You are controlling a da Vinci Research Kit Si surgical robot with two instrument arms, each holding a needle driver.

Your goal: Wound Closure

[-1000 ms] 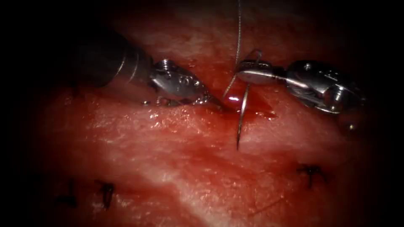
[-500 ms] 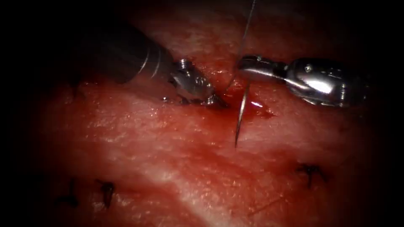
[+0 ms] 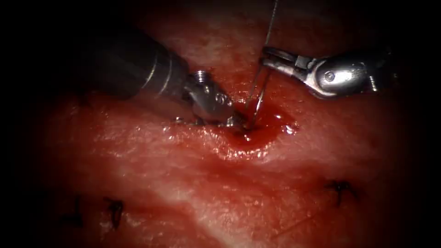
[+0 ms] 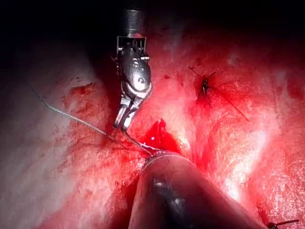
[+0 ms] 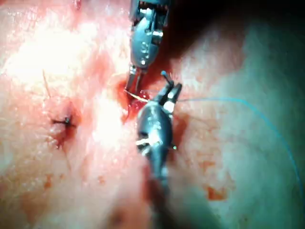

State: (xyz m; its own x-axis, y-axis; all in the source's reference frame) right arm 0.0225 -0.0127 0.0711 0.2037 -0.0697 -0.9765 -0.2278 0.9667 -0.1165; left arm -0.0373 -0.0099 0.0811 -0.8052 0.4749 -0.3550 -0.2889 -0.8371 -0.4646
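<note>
My right tool (image 3: 268, 57) comes in from the right with its jaws shut on the curved needle (image 3: 259, 96) near its back end. The needle slants down and left, and its tip dips into the red fluid (image 3: 257, 135) pooled in the cut, right beside the tip of my left tool (image 3: 234, 121). That tool presses on the tissue at the cut's left edge. Thread (image 3: 271, 23) runs up from the needle's back end and out of the picture. The left wrist view shows the right tool (image 4: 123, 121) gripping the needle (image 4: 140, 144), with thread (image 4: 71, 116) trailing away.
Finished dark stitches sit lower on the tissue: one at the right (image 3: 340, 188) and two at the left (image 3: 117, 209). The thread (image 5: 228, 100) arcs away over pale tissue. A stitch (image 4: 205, 86) lies beyond the right tool.
The right tool has turned and swung the needle: its tip, which hung free lower down, now sits in the pooled cut by the left tool. The left tool has pushed in, dimpling the tissue.
</note>
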